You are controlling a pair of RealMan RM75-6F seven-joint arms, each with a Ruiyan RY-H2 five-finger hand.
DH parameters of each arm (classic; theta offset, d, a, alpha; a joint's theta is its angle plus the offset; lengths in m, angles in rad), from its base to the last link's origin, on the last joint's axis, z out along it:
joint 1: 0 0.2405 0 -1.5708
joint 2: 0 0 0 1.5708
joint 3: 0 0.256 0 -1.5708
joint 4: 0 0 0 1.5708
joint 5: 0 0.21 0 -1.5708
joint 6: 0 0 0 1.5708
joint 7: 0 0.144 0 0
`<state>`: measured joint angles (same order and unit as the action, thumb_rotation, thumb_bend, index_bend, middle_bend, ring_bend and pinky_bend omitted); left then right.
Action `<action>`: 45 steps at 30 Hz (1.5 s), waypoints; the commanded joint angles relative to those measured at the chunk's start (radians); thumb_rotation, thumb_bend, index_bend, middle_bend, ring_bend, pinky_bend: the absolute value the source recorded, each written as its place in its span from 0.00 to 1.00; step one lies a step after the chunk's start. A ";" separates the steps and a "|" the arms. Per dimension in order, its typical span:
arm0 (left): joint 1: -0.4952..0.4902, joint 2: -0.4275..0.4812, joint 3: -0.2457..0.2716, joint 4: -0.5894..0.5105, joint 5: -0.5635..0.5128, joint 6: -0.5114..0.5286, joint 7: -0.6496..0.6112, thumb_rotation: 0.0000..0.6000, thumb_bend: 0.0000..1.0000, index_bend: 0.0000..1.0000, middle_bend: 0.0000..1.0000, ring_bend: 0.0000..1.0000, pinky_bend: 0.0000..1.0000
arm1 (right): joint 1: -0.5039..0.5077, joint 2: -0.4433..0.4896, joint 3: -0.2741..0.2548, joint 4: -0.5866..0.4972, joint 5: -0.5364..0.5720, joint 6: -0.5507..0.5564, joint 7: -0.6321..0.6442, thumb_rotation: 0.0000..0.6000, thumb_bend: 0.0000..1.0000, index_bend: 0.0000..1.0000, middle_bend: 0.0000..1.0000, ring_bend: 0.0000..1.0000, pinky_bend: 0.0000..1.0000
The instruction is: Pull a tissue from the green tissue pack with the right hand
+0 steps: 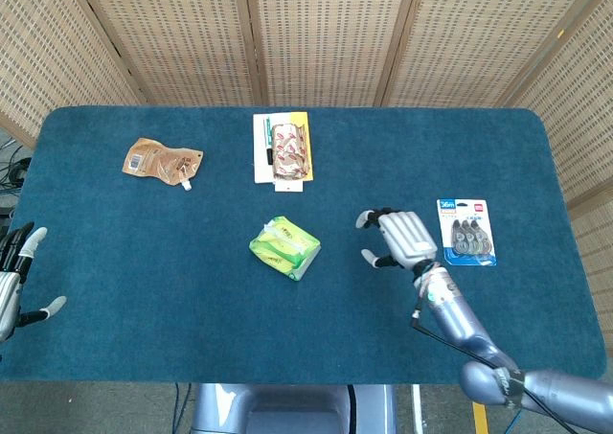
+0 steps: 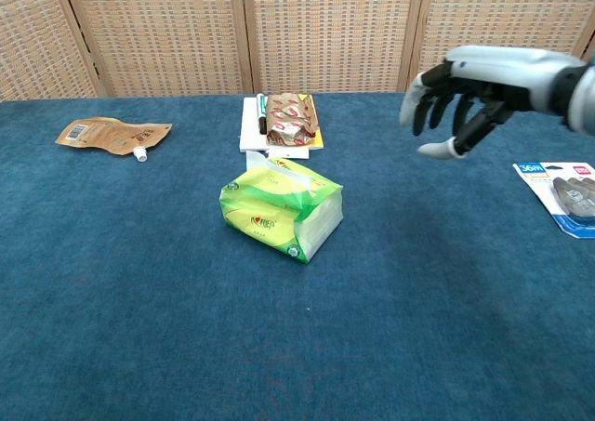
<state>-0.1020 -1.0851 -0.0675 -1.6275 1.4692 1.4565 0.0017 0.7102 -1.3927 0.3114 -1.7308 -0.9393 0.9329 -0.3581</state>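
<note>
Your counter (image 1: 144, 262) carries the green pack (image 1: 284, 246) near its middle, tissue untouched. Your right robot hand (image 1: 399, 239) hovers right of the pack, fingers apart, empty. Your left robot hand (image 1: 11, 285) sits off the left edge, fingers spread.

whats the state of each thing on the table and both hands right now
Green plastic tissue pack: lying mid-table, untouched, no tissue pulled yet.
Right hand: empty, fingers apart, right of the pack, not touching it.
Left hand: empty, fingers apart, at the table's left edge.
Brown spouted pouch: lying flat.
Blue blister card: lying flat.
White-and-yellow card with patterned roll: lying flat.
</note>
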 commanded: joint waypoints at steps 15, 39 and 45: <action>-0.034 0.022 -0.020 -0.034 -0.068 -0.070 0.003 1.00 0.01 0.00 0.00 0.00 0.00 | 0.252 -0.311 0.039 0.134 0.324 0.119 -0.294 1.00 0.37 0.38 0.41 0.37 0.39; -0.030 0.032 -0.006 0.019 -0.057 -0.077 -0.081 1.00 0.01 0.00 0.00 0.00 0.00 | 0.297 -0.415 0.029 0.223 0.339 0.172 -0.319 1.00 0.42 0.51 0.56 0.46 0.39; -0.031 0.033 -0.006 0.019 -0.057 -0.077 -0.085 1.00 0.01 0.00 0.00 0.00 0.00 | 0.304 -0.434 0.027 0.249 0.335 0.176 -0.322 1.00 0.44 0.62 0.63 0.51 0.39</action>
<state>-0.1329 -1.0519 -0.0734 -1.6085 1.4121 1.3793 -0.0837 1.0131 -1.8248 0.3390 -1.4839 -0.6030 1.1077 -0.6796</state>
